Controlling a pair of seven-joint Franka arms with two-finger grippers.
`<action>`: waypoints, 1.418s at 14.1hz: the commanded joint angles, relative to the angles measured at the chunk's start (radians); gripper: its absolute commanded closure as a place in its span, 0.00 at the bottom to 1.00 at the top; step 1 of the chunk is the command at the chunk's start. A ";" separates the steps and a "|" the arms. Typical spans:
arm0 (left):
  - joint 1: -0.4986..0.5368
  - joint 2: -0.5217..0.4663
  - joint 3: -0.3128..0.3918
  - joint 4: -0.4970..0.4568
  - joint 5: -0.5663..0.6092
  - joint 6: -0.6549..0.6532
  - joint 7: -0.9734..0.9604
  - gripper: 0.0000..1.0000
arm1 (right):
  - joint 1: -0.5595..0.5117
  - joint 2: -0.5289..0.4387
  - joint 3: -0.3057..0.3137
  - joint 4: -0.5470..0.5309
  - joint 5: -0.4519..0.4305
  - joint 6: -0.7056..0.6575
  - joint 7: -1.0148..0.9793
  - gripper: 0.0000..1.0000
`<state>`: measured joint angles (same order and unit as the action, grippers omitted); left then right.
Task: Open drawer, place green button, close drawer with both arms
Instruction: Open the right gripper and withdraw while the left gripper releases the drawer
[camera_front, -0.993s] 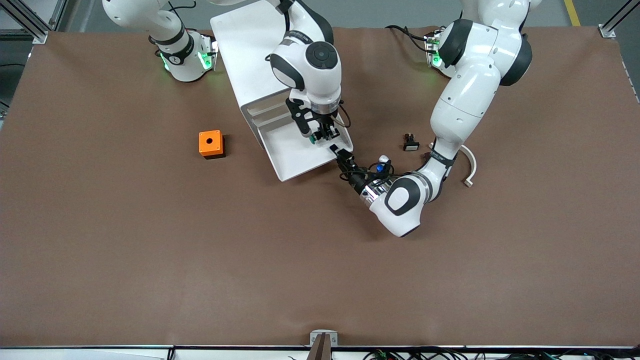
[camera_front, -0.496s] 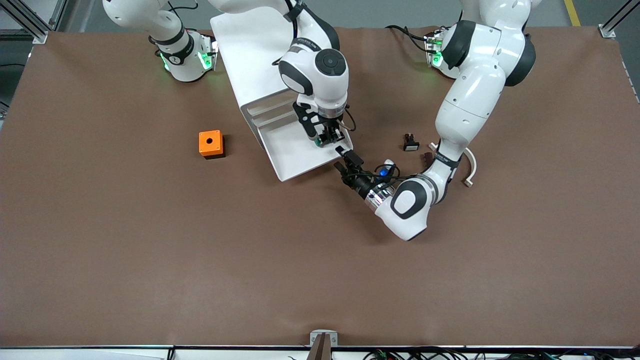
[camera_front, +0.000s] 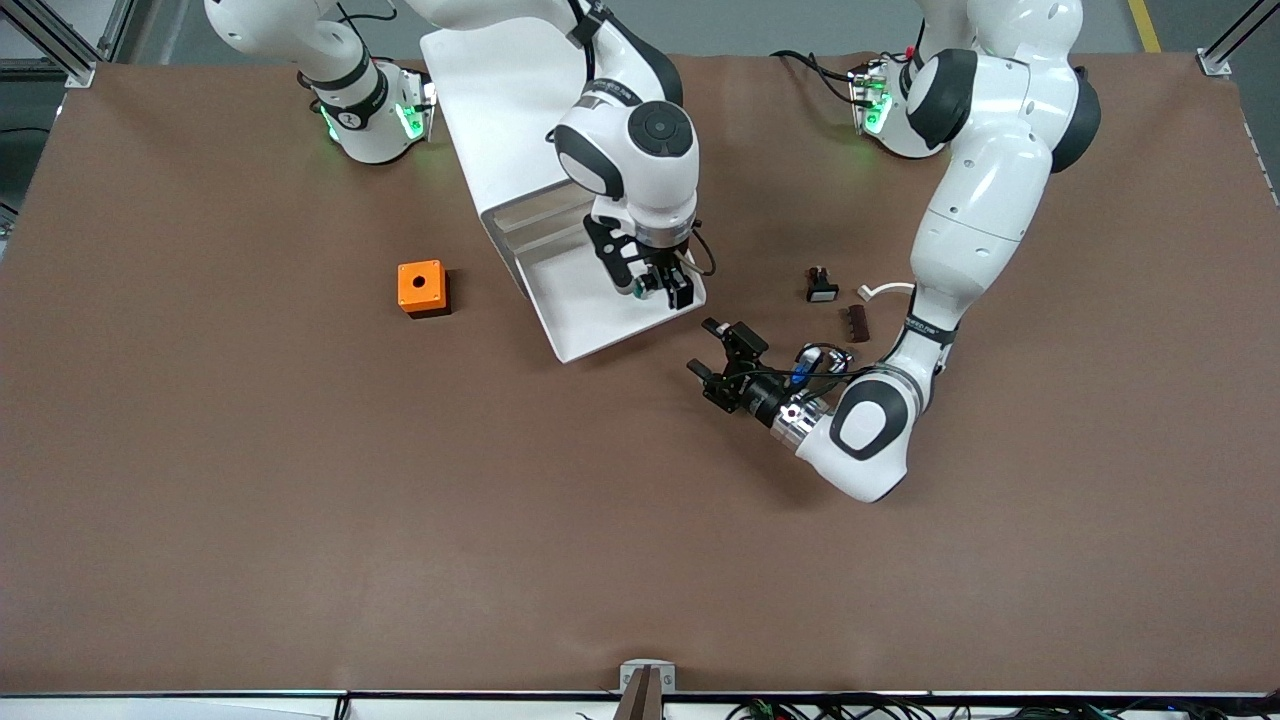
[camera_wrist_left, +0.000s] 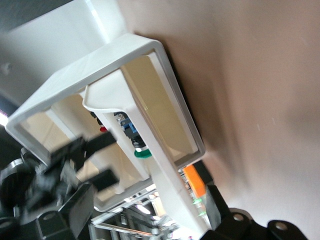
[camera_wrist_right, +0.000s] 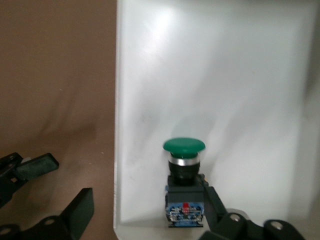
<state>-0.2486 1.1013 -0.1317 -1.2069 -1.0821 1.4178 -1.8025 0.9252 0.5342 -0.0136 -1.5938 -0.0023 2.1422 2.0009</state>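
Note:
The lowermost drawer (camera_front: 580, 322) of the white cabinet (camera_front: 500, 110) is pulled out. The button (camera_front: 626, 290) with its green cap lies on the drawer floor (camera_wrist_right: 225, 75) near the front corner toward the left arm's end. My right gripper (camera_front: 650, 283) hangs over it, open, with the button (camera_wrist_right: 184, 165) against one finger (camera_wrist_right: 216, 204) and the other finger (camera_wrist_right: 82, 210) outside the drawer's rim. My left gripper (camera_front: 708, 350) is open and empty, held well above the table just off that drawer corner. The left wrist view shows the drawer rim (camera_wrist_left: 167, 75) and the button (camera_wrist_left: 142, 153).
An orange box with a hole (camera_front: 420, 288) sits toward the right arm's end. A small black switch with a white face (camera_front: 822, 288), a small brown piece (camera_front: 857, 322) and a white curved part (camera_front: 885, 290) lie toward the left arm's end, beside the left forearm.
My left gripper has come off the drawer's front corner and drawn back toward the front camera. My right gripper has shifted slightly over the drawer and its fingers now stand apart around the button.

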 joint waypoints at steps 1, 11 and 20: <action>-0.021 -0.044 0.050 0.013 0.011 0.003 0.184 0.01 | -0.080 -0.031 0.010 0.072 -0.004 -0.125 -0.164 0.00; -0.087 -0.173 0.064 0.056 0.376 0.266 0.687 0.01 | -0.466 -0.255 0.010 0.072 0.005 -0.475 -1.124 0.00; -0.212 -0.233 0.061 0.046 0.809 0.598 0.761 0.01 | -0.796 -0.336 0.007 0.074 -0.005 -0.607 -1.778 0.00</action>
<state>-0.4266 0.8969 -0.0848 -1.1340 -0.3628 1.9531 -1.0502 0.2100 0.2261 -0.0250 -1.5037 -0.0029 1.5635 0.3500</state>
